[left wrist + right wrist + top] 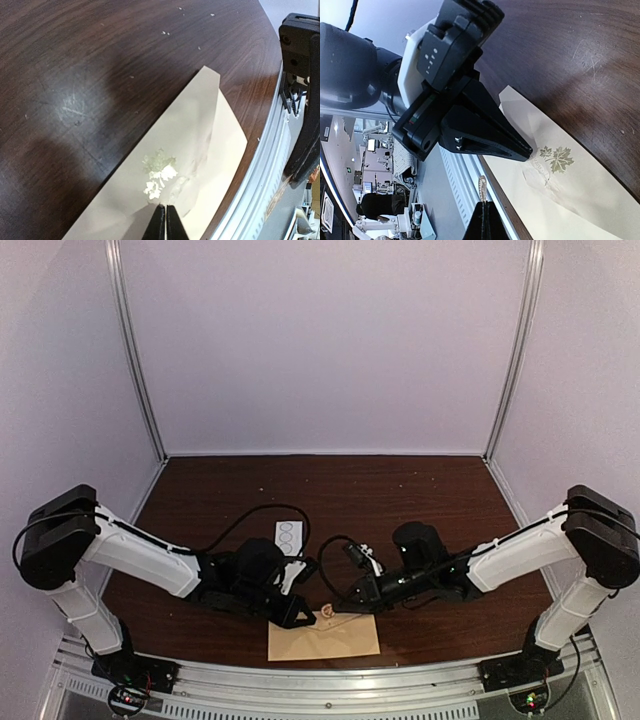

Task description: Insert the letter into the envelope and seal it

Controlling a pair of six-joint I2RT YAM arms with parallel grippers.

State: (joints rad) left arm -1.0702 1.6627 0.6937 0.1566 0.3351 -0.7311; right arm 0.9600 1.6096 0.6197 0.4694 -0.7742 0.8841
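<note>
Looking down from the top view, I see the envelope (325,640) lying flat at the near edge of the table (400,490), about midway between the two arm bases, with one long side along that edge. A gold leaf mark (559,159) sits on its upper face. My left gripper (165,216) has its fingers pressed together with nothing between them, the tips right at the paper just beside the leaf mark. My right gripper (483,210) is closed as well, poised near the envelope's far long edge. A thin pale sliver (481,183) shows at its tips; I cannot tell what it is. A small white card (289,536) lies farther back toward the table's middle.
</note>
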